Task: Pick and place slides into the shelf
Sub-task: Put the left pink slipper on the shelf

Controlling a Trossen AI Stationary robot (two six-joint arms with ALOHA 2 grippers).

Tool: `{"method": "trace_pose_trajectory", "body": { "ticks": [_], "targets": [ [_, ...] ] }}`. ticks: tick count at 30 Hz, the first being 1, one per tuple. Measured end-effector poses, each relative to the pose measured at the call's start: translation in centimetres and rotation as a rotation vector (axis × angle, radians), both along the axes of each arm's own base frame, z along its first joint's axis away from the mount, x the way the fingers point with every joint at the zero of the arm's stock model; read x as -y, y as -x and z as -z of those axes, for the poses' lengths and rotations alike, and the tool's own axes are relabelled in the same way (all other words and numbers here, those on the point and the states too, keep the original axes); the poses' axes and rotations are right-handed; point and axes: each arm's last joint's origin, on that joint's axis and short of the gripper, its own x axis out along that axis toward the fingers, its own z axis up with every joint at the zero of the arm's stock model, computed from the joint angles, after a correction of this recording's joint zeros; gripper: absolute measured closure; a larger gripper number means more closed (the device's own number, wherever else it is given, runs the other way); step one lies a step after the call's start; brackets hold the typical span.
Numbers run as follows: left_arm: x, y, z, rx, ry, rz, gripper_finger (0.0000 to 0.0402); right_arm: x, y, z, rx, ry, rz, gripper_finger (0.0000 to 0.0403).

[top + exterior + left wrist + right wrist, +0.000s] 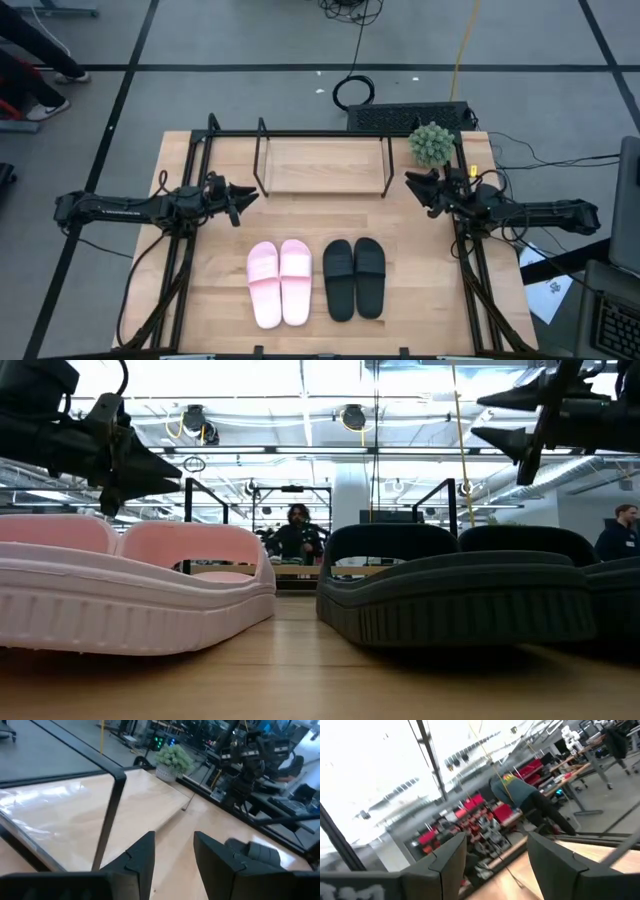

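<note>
Two pale pink slides (279, 282) and two black slides (354, 277) lie side by side on their soles near the table's near edge; the low view shows the pink pair (130, 585) and the black pair (470, 585) close up. The shelf (322, 165), black rods around a light board, stands at the far side and holds nothing; part of it shows in the left wrist view (65, 820). My left gripper (248, 193) hovers open left of the shelf (172, 857). My right gripper (412, 186) hovers open right of the shelf (495, 865).
A small green potted plant (432, 144) stands at the table's far right corner, close to my right gripper. Black frame rails (180, 270) run along both table sides. Bare wood lies between shelf and slides. People show in the room beyond (297, 532).
</note>
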Motion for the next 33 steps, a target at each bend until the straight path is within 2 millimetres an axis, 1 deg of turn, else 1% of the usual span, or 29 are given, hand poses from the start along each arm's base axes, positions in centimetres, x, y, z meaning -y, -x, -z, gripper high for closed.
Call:
{"method": "trace_pose_trajectory", "body": {
  "ticks": [3, 6, 8, 10, 12, 14, 16, 19, 21, 23, 25, 29, 33],
  "targets": [
    [-0.2, 0.1, -0.1, 0.013, -0.003, -0.064, 0.0266, 0.0, 0.2, -0.5, 0.066, -0.019, -0.009, 0.0202],
    [-0.2, 0.0, -0.5, 0.094, 0.083, -0.09, 0.0266, -0.1, 0.5, -1.3, 0.157, -0.011, -0.016, 0.0202],
    [-0.2, 0.0, -0.8, 0.137, 0.114, -0.091, 0.0266, -0.2, 0.8, -1.9, 0.221, 0.025, -0.034, 0.0202],
    [-0.1, -0.1, -1.2, 0.183, 0.123, -0.053, 0.0266, -0.3, 0.9, -2.4, 0.247, 0.079, -0.064, 0.0202],
    [0.1, -0.1, -1.9, 0.251, 0.153, 0.022, 0.0266, -0.5, 0.5, -2.5, 0.208, 0.132, -0.111, 0.0202],
    [0.5, -0.2, -3.2, 0.318, 0.188, 0.116, 0.0266, -0.8, 0.2, -5.0, 0.243, 0.187, -0.161, 0.0202],
    [1.0, -0.3, -5.0, 0.359, 0.196, 0.215, 0.0266, -1.2, -0.3, -7.1, 0.25, 0.229, -0.211, 0.0202],
    [2.0, -0.2, -8.3, 0.382, 0.17, 0.32, 0.0266, -2.2, -2.0, -9.6, 0.167, 0.27, -0.311, 0.0202],
    [2.8, 0.0, -10.8, 0.362, 0.153, 0.372, 0.0266, -3.1, -3.3, -11.5, 0.133, 0.294, -0.366, 0.0202],
    [3.7, 0.1, -12.9, 0.304, 0.157, 0.413, 0.0266, -4.3, -4.6, -12.8, 0.082, 0.315, -0.428, 0.0202],
    [4.8, 0.0, -14.4, 0.226, 0.164, 0.437, 0.0266, -5.7, -5.9, -14.1, 0.056, 0.334, -0.491, 0.0202],
    [7.8, -1.1, -16.6, 0.128, 0.167, 0.494, 0.0266, -9.4, -8.1, -15.2, 0.027, 0.362, -0.612, 0.0202],
    [11.5, -2.1, -17.9, 0.078, 0.203, 0.598, 0.0266, -13.6, -9.5, -16.4, 0.006, 0.361, -0.604, 0.0206]
  ]
}}
